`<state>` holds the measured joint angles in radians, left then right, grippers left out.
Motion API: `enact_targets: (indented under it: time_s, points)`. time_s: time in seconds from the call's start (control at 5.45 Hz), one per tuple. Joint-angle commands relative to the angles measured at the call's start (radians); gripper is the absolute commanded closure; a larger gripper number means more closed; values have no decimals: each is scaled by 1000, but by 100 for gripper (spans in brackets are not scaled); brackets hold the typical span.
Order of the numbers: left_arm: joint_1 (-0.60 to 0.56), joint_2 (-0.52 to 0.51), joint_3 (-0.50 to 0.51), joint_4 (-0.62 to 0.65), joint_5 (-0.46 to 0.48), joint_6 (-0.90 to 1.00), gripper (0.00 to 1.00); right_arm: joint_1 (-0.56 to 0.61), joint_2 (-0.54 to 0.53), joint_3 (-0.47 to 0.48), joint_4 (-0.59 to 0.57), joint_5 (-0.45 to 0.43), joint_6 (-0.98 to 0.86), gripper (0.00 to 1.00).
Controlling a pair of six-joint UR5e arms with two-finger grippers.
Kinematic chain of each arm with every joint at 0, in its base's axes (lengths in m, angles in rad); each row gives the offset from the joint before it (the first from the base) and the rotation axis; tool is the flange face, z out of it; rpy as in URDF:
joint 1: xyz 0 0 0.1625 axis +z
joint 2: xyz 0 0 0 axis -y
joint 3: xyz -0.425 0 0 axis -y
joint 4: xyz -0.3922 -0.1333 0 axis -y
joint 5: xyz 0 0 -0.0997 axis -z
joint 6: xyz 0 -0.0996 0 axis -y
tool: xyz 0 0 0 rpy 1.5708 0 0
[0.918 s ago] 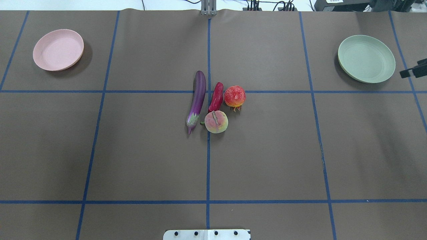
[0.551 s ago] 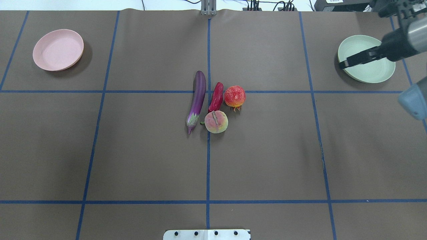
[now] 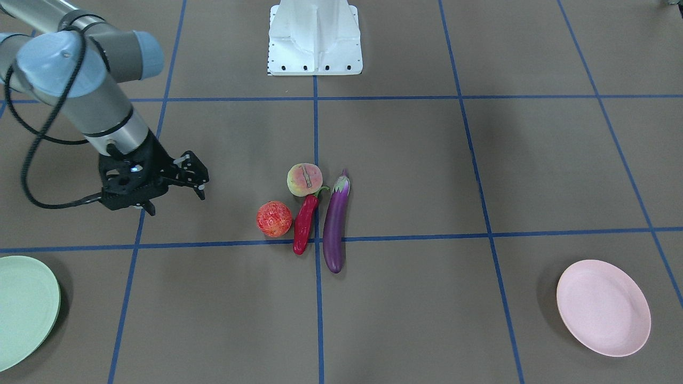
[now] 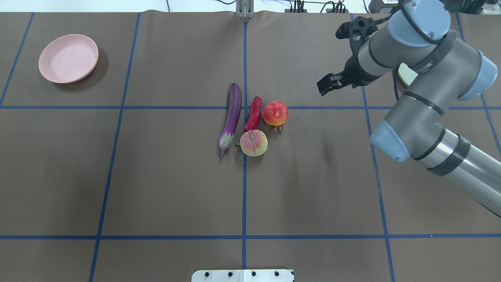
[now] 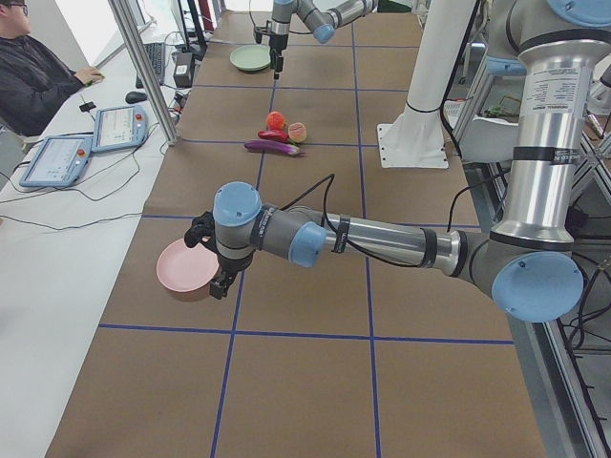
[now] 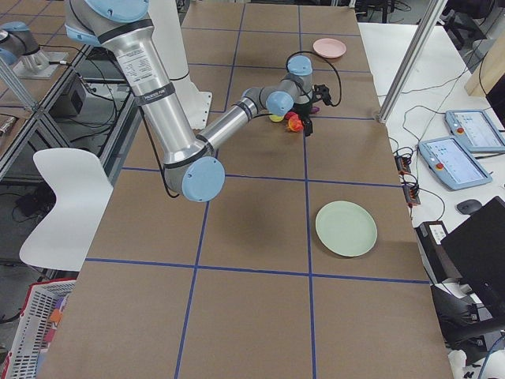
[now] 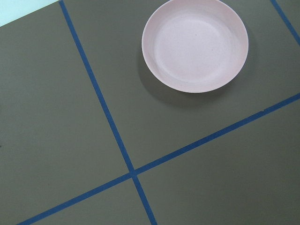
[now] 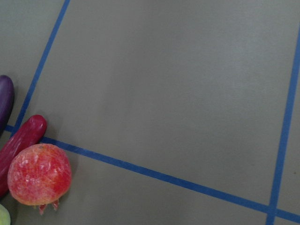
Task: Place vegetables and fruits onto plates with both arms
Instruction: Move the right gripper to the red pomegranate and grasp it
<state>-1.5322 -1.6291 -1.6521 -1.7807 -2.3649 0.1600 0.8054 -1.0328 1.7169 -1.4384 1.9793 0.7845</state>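
Observation:
The purple eggplant (image 4: 231, 117), red chili (image 4: 253, 114), red-orange pomegranate (image 4: 275, 113) and peach (image 4: 253, 143) lie together at the table's middle. My right gripper (image 4: 327, 84) is open and empty above the table, to the right of the pomegranate and a little beyond it; it also shows in the front view (image 3: 176, 197). The right wrist view shows the pomegranate (image 8: 40, 175) at its lower left. The mint green plate (image 3: 21, 309) lies far right, the pink plate (image 4: 68, 58) far left. My left gripper (image 5: 218, 272) hangs near the pink plate (image 7: 195, 44); it is open.
The white pedestal base (image 3: 315, 37) stands at the near middle edge. Blue tape lines (image 4: 244, 196) divide the brown table. My right arm (image 4: 422, 102) covers most of the green plate in the overhead view. An operator (image 5: 38, 76) and tablets (image 5: 57, 157) are beside the far edge.
My right arm has swung in from the right edge, over the green plate, toward the table's middle. The vegetables, fruits and plates have not moved.

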Motion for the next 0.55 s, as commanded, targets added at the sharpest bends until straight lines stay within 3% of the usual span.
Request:
enact_targets:
  time_s: [0.0, 0.37]
  points:
    - [9, 0, 3, 1, 1, 3, 0, -116, 190, -159, -31, -130, 151, 1]
    - [21, 0, 9, 1, 1, 3, 0, -179, 224, -232, -14, -233, 183, 3]
